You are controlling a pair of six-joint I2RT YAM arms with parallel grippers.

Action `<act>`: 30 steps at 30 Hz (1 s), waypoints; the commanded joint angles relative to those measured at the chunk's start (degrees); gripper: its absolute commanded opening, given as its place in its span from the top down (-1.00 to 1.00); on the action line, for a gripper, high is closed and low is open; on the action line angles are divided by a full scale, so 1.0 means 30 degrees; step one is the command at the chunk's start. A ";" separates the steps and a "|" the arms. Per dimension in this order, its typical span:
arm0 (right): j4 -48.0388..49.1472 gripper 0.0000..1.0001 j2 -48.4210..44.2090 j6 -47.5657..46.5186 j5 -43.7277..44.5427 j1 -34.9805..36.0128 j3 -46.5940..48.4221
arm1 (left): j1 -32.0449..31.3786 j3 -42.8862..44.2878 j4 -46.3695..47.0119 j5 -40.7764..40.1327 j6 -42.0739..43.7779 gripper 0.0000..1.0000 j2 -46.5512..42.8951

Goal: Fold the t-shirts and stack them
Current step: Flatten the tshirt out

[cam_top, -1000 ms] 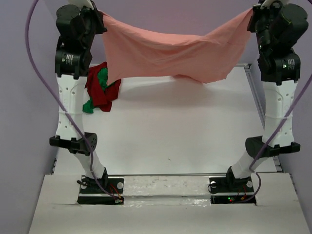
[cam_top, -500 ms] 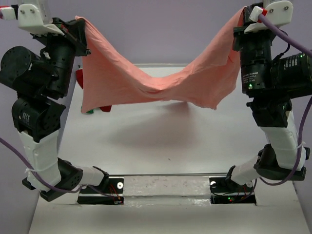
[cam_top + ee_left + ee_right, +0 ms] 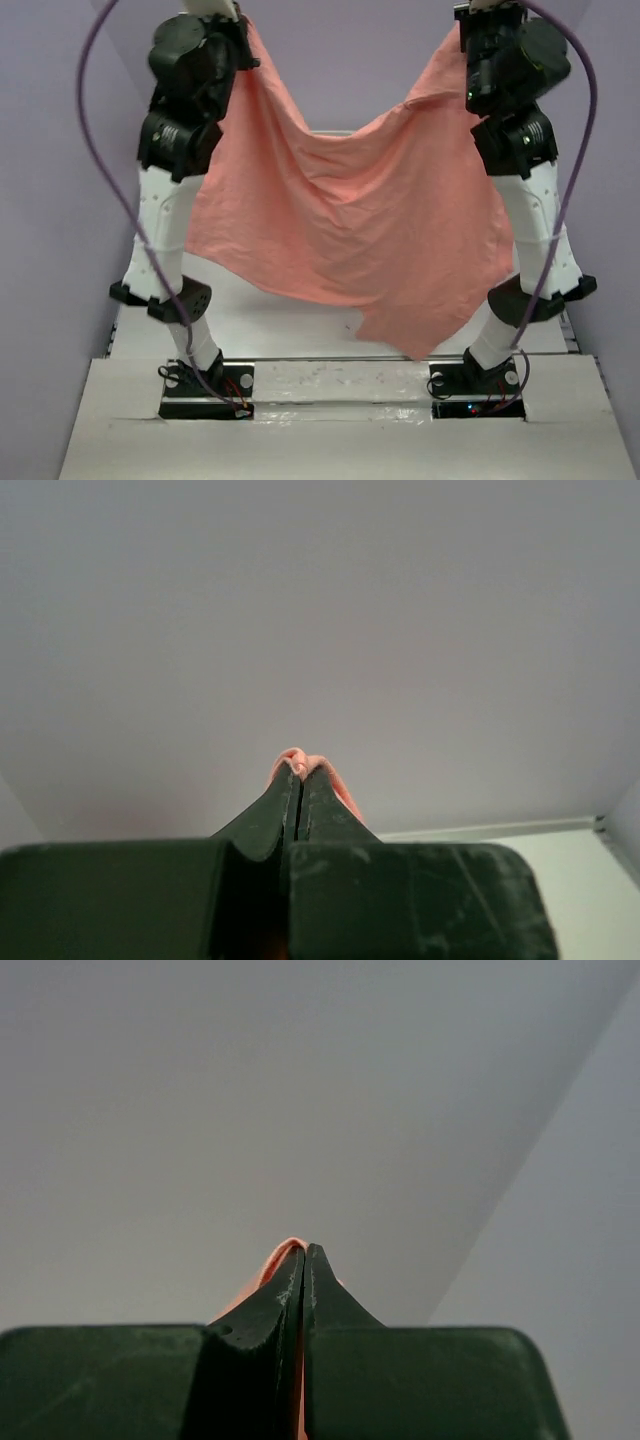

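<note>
Near edge first: the pink shirt's (image 3: pixel 350 230) lowest tip hangs just above the table (image 3: pixel 300 325) by the right arm's base. I can't tell whether it's touching. The cloth hangs lopsided: the right side drops lower than the left and diagonal creases run across the middle. Higher and further back, the top edge sags in a deep V between the two hands. The left gripper (image 3: pixel 300 770) is clamped fully closed on a pinch of pink cloth, with a small fold poking out past the tips. The right gripper (image 3: pixel 303 1252) is the same, closed on a sliver of the shirt. Both are raised high, near the top of the overhead view. The other shirts aren't visible, probably hidden behind the drape. My read is that this is the spread-and-lay-down step before folding. To do it well, move the hands apart first to pull out the V, and level them so the hem hangs square. Then lower both together, let the bottom edge land first, and draw the hands away from it so the cloth pays out flat without bunching. Hold the grip until the shirt is down, since it's thin and could slip.
</note>
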 commanded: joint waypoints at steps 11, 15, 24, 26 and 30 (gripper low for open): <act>-0.3995 1.00 0.2959 0.5351 -0.6308 -0.5882 0.3139 | 0.4936 0.0623 0.1704 0.3512 -0.0871 1.00 0.4497; -0.3966 1.00 0.2197 0.5410 -0.6279 -0.5882 0.2262 | 0.4936 -0.0168 0.1793 0.3512 -0.0871 1.00 0.3414; -0.4142 1.00 -0.1167 0.5414 -0.5727 -0.5009 -0.0197 | 0.4293 -0.2655 0.1383 0.2637 -0.0871 1.00 -0.0770; -0.3880 1.00 -0.1786 0.4595 -0.4645 -0.3925 -0.0609 | 0.3564 -0.2980 0.1150 0.2022 -0.0349 1.00 -0.1507; -0.2883 1.00 -0.2988 0.1607 -0.0550 -0.0059 -0.1227 | 0.1779 -0.3303 0.0534 0.0322 0.0066 1.00 -0.3118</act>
